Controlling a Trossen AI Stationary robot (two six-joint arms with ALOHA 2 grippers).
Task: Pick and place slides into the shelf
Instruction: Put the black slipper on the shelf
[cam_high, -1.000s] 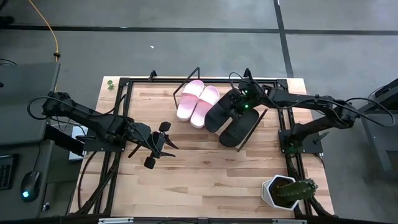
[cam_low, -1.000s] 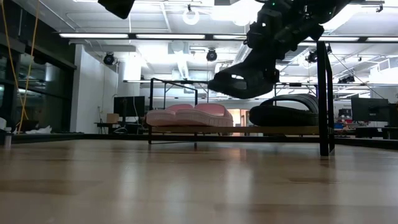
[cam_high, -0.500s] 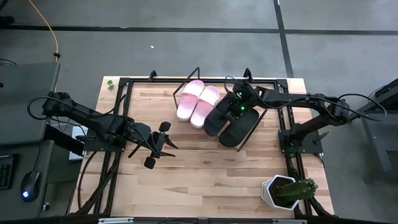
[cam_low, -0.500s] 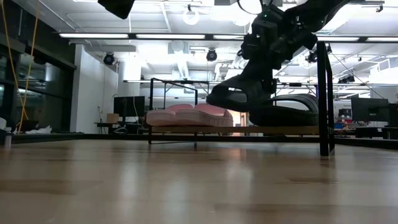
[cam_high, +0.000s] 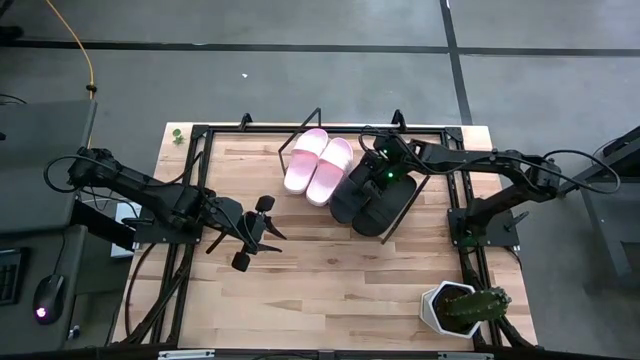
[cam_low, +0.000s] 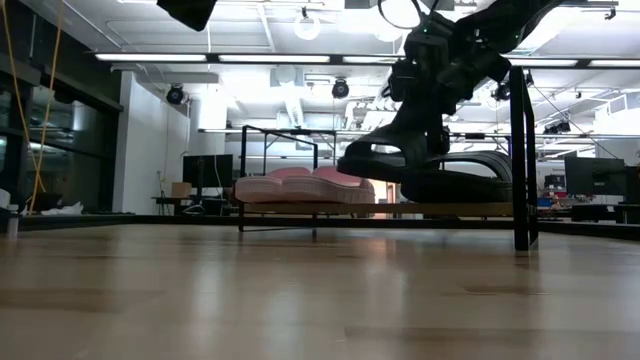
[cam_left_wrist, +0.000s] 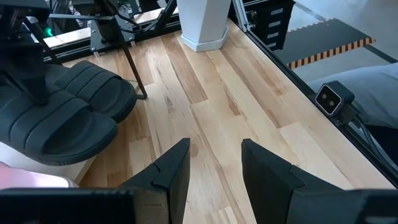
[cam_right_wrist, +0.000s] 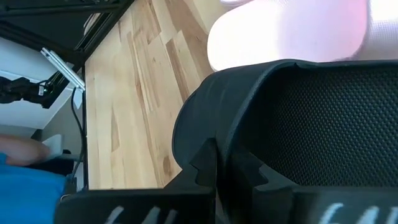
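My right pincer (cam_high: 381, 172) is clamped on a black slide (cam_high: 352, 188) over the shelf (cam_high: 398, 215) near the wooden surface's (cam_high: 320, 270) far edge, beside two pink slides (cam_high: 317, 160) and another black slide (cam_high: 388, 205). My left pincer (cam_high: 255, 232) waits open near the left edge. A bright, ceiling-lit room lies behind.

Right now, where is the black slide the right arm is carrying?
In the high view, the black slide hangs in the right tool over the shelf, between the pink pair and the other black slide.
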